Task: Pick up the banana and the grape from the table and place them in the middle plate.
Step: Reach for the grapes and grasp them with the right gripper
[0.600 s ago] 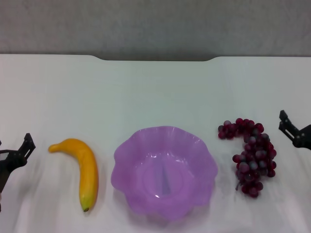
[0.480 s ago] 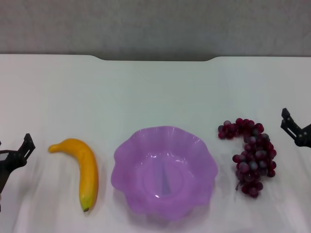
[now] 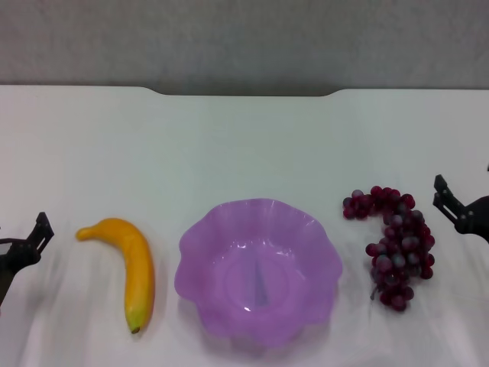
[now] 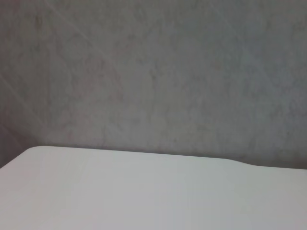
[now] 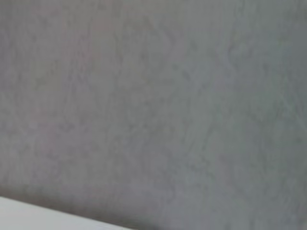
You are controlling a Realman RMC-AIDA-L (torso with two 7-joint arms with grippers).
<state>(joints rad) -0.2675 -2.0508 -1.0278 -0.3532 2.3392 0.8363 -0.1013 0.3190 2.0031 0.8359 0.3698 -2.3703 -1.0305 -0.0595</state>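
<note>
The yellow-orange banana (image 3: 130,264) lies on the white table (image 3: 244,145) left of the plate, its greenish tip toward the near edge. In the middle stands the empty purple scalloped plate (image 3: 258,271). Right of the plate lies the dark red grape bunch (image 3: 396,243). My left gripper (image 3: 23,248) shows only partly at the left edge, a short way left of the banana and apart from it. My right gripper (image 3: 458,208) shows partly at the right edge, just right of the grape bunch and not touching it. Neither holds anything that I can see.
The table's far edge has a notch (image 3: 244,93), with a grey wall (image 3: 244,38) behind it. Both wrist views show only that grey wall (image 4: 153,72) and a strip of the white table (image 4: 144,191).
My right gripper has shifted slightly left, closer to the grape bunch. The left gripper has hardly moved. The banana, the grape and the plate have not moved.
</note>
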